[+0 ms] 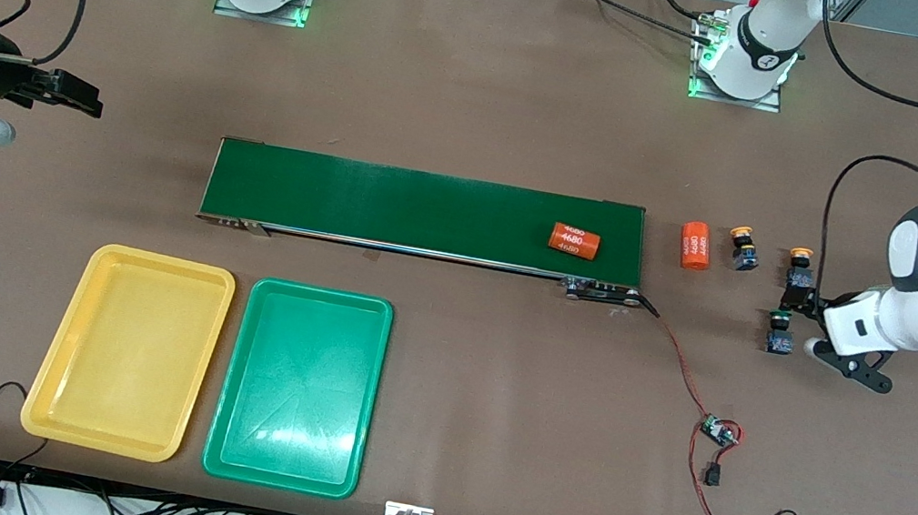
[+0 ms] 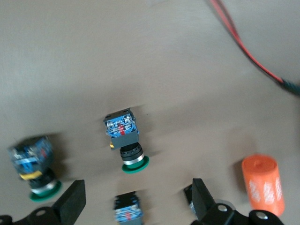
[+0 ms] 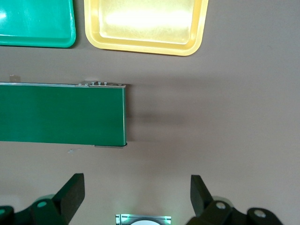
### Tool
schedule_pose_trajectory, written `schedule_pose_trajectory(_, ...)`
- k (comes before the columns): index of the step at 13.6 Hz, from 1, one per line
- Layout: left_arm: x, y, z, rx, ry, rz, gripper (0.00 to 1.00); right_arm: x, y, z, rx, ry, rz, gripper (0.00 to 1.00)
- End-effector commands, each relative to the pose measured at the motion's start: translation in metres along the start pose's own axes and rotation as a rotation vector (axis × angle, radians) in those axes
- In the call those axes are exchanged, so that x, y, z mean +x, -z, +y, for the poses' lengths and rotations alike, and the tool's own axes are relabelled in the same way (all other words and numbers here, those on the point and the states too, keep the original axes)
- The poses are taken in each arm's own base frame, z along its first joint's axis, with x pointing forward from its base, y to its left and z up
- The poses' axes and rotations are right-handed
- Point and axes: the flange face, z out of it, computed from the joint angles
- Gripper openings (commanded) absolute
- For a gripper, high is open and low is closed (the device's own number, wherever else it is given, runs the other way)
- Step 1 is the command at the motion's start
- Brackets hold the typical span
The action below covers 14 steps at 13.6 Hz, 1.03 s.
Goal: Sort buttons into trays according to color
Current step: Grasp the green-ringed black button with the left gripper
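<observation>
The left gripper (image 1: pixel 798 328) is held above the buttons at the left arm's end of the table, with its jaws wide apart and nothing between them. In the left wrist view a green button (image 2: pixel 126 140) lies on its side just ahead of the fingers (image 2: pixel 72 201), a second green button (image 2: pixel 35 166) is beside it, and a further button (image 2: pixel 128 209) sits between the fingers. Two yellow buttons (image 1: pixel 743 246) lie near an orange cylinder (image 1: pixel 696 244).

One button only should be enclosed; the body should be gripped, not the round cap, and the neighbours should not be pushed.

The yellow tray (image 1: pixel 128 352) and green tray (image 1: pixel 299 386) are well apart from the buttons, and nothing is seen in them. The right gripper (image 1: pixel 70 95) waits open over the table off the belt (image 1: pixel 420 210) end.
</observation>
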Motion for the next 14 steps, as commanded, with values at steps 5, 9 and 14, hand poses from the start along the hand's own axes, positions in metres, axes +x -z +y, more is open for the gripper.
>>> schedule_pose_trajectory(5,0.017,-0.053,-0.022,0.006,0.150,0.050,1.00,0.002,0.004,0.000,0.013,0.010,-0.004,1.00)
schedule_pose_trajectory(9,0.022,-0.064,-0.030,0.008,0.153,0.065,0.97,0.002,0.004,0.000,0.013,0.008,-0.004,1.00)
schedule_pose_trajectory(14,0.014,-0.090,-0.025,-0.009,0.149,0.012,0.54,0.002,0.004,0.000,0.013,0.008,-0.005,1.00)
